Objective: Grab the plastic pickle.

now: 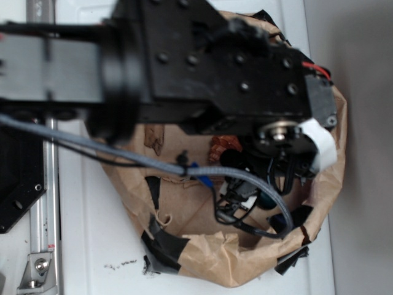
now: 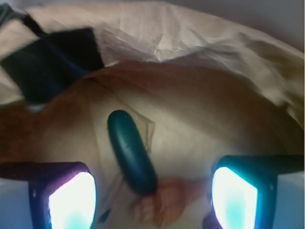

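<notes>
Plastic pickle [image 2: 132,151] between spread jaws, untouched.

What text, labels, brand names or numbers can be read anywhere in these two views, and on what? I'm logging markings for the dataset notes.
None: no view shows readable text.
White tag on the arm: blank as far as can be seen.
Dark specks on the white surface: too small and blurred to read as text, if they are text at all.
Plastic pickle, paper bag and hand: no markings.

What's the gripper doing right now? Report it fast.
Gripper: open, jaws spread wide and holding nothing; the plastic pickle lies between them on the brown paper, ungrasped.
</notes>
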### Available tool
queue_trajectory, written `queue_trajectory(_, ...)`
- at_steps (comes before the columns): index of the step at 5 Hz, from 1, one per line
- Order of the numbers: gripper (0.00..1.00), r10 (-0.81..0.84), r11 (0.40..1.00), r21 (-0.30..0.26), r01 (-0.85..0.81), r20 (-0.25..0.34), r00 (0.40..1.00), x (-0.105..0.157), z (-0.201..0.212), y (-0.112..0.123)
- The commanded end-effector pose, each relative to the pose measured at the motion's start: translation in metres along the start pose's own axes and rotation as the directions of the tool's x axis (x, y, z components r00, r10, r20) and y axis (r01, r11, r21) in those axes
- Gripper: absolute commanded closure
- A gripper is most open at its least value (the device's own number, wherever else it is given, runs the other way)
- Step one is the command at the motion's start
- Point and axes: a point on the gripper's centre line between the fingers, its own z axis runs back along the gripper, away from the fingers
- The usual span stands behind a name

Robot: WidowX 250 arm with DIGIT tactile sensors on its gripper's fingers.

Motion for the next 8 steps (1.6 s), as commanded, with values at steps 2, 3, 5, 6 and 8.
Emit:
queue_trajectory(2,0.0,-0.265,0.964,0.026,0.266,-0.025,0.964,0.001,-0.048,-0.035)
queue_trajectory(3,0.42,-0.257,0.965,0.032,0.26,-0.059,0.965,0.006,-0.072,-0.027)
queue_trajectory(5,1.0,-0.054,0.997,0.059,0.056,-0.047,0.997,0.007,-0.05,-0.014)
queue_trajectory(6,1.0,0.194,0.977,0.073,-0.198,0.052,0.98,-0.005,0.003,-0.004)
queue_trajectory(8,1.0,0.507,0.844,0.146,-0.516,0.095,0.857,-0.02,0.082,-0.006)
